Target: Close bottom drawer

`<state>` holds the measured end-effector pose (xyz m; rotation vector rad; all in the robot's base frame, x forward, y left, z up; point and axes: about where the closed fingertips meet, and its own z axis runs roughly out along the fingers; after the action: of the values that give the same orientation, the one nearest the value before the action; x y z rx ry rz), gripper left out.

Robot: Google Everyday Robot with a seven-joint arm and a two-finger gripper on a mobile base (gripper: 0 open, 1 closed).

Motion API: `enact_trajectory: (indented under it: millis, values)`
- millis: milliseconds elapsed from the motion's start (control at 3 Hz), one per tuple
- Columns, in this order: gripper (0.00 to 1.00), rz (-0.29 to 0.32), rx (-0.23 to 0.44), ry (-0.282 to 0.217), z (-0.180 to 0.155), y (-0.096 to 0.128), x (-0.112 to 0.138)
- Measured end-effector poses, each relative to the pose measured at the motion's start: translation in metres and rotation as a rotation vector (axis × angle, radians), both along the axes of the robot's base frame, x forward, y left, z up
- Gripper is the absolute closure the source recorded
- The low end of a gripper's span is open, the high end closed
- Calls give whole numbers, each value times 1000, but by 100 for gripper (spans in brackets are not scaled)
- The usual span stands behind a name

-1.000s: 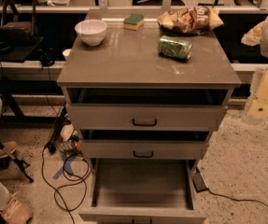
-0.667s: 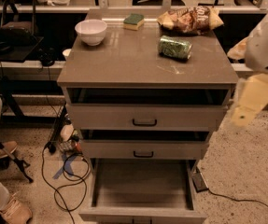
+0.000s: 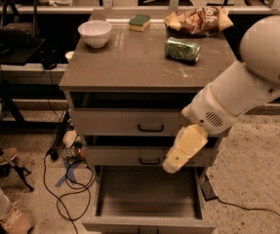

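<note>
The bottom drawer point(image 3: 148, 199) of the grey-beige cabinet point(image 3: 130, 67) is pulled far out toward me, and its shallow box looks empty. Its low front panel point(image 3: 149, 224) lies at the bottom edge of the view; only the top of the handle is in view. The two drawers above, with black handles point(image 3: 150, 128), stand slightly ajar. My white arm point(image 3: 242, 91) reaches in from the right, and my cream gripper point(image 3: 174, 161) hangs in front of the middle drawer's right half, just above the open bottom drawer's back right part.
On the cabinet top are a white bowl point(image 3: 94, 32), a green sponge point(image 3: 139, 22), a chip bag point(image 3: 198, 19) and a green can point(image 3: 182, 49). Cables point(image 3: 61, 179) lie on the floor to the left. A person's shoes point(image 3: 12, 221) are at the lower left.
My arm has swung in from the right edge, leftward and down, so the gripper now hangs in front of the drawers. The drawers have not moved.
</note>
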<state>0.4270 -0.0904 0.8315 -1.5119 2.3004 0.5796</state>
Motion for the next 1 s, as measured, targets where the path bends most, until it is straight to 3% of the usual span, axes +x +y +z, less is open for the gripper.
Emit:
enact_trajectory:
  millis: [667, 1000]
  values:
    - [0, -10, 22, 2, -7, 10, 0]
    - [0, -50, 39, 59, -51, 2, 11]
